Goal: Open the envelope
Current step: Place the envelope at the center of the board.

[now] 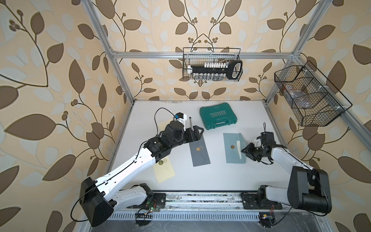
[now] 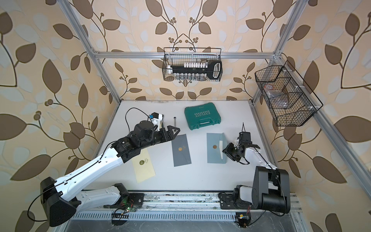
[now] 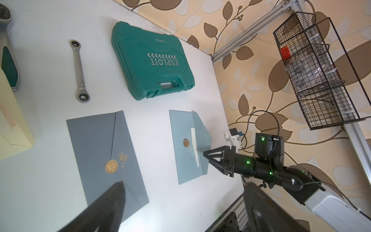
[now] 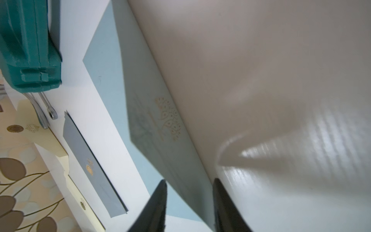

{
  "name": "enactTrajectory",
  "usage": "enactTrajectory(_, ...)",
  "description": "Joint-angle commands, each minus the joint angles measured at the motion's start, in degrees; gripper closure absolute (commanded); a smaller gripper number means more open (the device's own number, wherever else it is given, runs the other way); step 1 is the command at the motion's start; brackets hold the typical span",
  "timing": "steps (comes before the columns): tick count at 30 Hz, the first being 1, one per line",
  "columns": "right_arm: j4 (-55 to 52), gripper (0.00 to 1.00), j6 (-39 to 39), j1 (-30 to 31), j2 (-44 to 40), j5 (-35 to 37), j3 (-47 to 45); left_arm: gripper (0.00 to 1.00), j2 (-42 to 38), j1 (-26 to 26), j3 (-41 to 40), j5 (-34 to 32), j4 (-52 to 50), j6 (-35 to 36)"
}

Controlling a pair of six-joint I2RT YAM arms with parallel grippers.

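In both top views the light blue envelope (image 1: pixel 230 149) (image 2: pixel 213 149) lies on the table (image 1: pixel 220 176) at 3 o'clock from the grey envelope (image 1: pixel 199 150). Its flap (image 1: pixel 242 138) stands up, and the right gripper (image 1: pixel 246 150) (image 2: pixel 225 150) is at its 3 o'clock edge. The left gripper (image 1: pixel 200 132) hangs over the grey envelope's 12 o'clock end.

In the left wrist view, the left gripper (image 3: pixel 183 186) is spread wide and empty.

In the right wrist view, the right gripper (image 4: pixel 188 200) has its jaws parted. The flap passes between them, seemingly unpinched, though it is blurred.
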Motion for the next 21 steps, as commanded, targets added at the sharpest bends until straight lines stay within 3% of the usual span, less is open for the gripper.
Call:
enactTrajectory(1,-2.55,0.56,-0.07,-0.19,-3.19,3.56,0.77,0.05,-1.54,0.0,-0.5,1.03,1.08,1.49)
enactTrajectory(10,-3.44,0.54,2.07,-0.19,-11.44,-0.92,0.06,0.05,0.26,-0.05,-0.13,1.48,0.49,0.91)
enactTrajectory(15,-2.37,0.4,4.96,-0.27,-20.57,-6.05,-0.08,0.05,0.72,0.16,-0.61,0.35,-0.64,0.12)
enactTrajectory(21,9.28,0.24,10.63,1.13,-22.68,-21.76,-1.17,0.04,1.88,1.66,-0.77,0.24,-3.86,-3.1)
